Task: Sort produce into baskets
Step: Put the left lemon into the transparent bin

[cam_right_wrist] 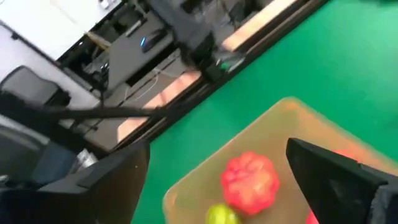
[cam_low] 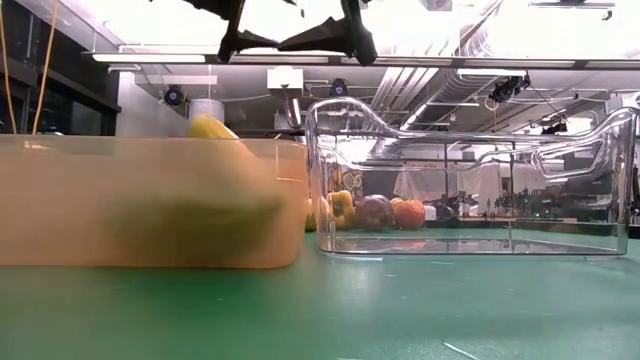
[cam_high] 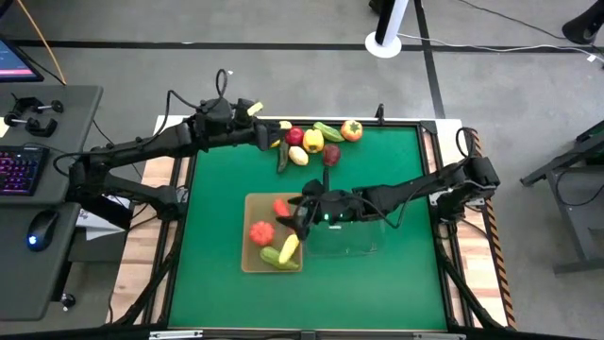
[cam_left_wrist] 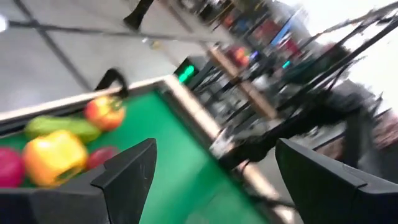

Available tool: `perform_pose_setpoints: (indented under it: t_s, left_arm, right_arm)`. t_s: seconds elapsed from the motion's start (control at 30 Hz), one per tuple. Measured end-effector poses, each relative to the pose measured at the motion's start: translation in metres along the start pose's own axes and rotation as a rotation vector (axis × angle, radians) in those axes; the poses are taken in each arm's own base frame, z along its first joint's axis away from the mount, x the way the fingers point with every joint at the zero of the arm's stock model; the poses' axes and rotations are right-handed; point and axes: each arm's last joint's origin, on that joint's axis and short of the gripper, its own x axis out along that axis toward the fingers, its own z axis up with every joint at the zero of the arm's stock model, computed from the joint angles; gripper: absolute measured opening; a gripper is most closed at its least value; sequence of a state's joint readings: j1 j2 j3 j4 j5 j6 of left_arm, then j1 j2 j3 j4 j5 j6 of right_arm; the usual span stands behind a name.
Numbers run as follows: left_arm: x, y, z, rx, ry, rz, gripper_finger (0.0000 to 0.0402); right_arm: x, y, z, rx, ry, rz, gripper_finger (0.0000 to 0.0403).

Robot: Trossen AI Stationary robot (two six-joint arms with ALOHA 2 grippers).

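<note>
A pile of toy produce lies at the table's far edge: a yellow pepper (cam_high: 313,142), a red apple (cam_high: 295,137), lemons (cam_high: 298,156), green cucumbers (cam_high: 328,131) and an orange-red tomato (cam_high: 351,129). My left gripper (cam_high: 274,139) hovers at the pile's left end, open and empty (cam_left_wrist: 214,180). The tan basket (cam_high: 251,203) holds a red tomato (cam_right_wrist: 250,180), a green cucumber (cam_high: 271,255), a yellow piece (cam_high: 289,248) and another red piece (cam_high: 281,206). My right gripper (cam_high: 302,215) hangs open and empty above the basket's right side (cam_low: 297,45).
The clear bin (cam_low: 470,180) stands right of the tan basket and close beside it, with nothing inside that I can see. Bare green mat (cam_high: 377,179) lies between the bins and the pile, and along the near edge (cam_high: 311,297).
</note>
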State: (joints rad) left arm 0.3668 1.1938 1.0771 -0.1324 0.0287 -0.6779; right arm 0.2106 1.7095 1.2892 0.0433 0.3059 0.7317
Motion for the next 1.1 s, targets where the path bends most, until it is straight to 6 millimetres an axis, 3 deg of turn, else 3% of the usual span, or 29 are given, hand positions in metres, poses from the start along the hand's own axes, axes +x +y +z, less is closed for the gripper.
perform_pose_setpoints:
  t_s: [0.23,0.37,0.5,0.63,0.77,1.1]
  left_arm:
    - [-0.007,0.036,-0.024,0.045,0.201,0.448,0.0317]
    - [-0.012,0.073,-0.018,-0.033,0.273,0.657,0.0317]
    - [-0.001,0.111,-0.008,-0.022,0.352,0.695,0.0317]
    - [0.023,0.15,-0.008,0.028,0.475,0.65,0.0317]
    - [0.05,0.174,-0.006,0.177,0.594,0.607,0.0317]
    - [0.103,0.204,0.001,0.416,0.843,0.482,0.0317]
  right_arm:
    - [-0.026,-0.027,0.054,0.027,-0.103,-0.089,0.037]
    - [-0.049,-0.054,0.092,0.079,-0.187,-0.16,0.037]
    - [-0.066,-0.078,0.118,0.147,-0.234,-0.208,0.037]
    - [-0.07,-0.096,0.127,0.172,-0.221,-0.253,0.037]
    - [-0.069,-0.104,0.128,0.171,-0.198,-0.283,0.037]
    - [-0.069,-0.119,0.13,0.289,-0.167,-0.3,0.037]
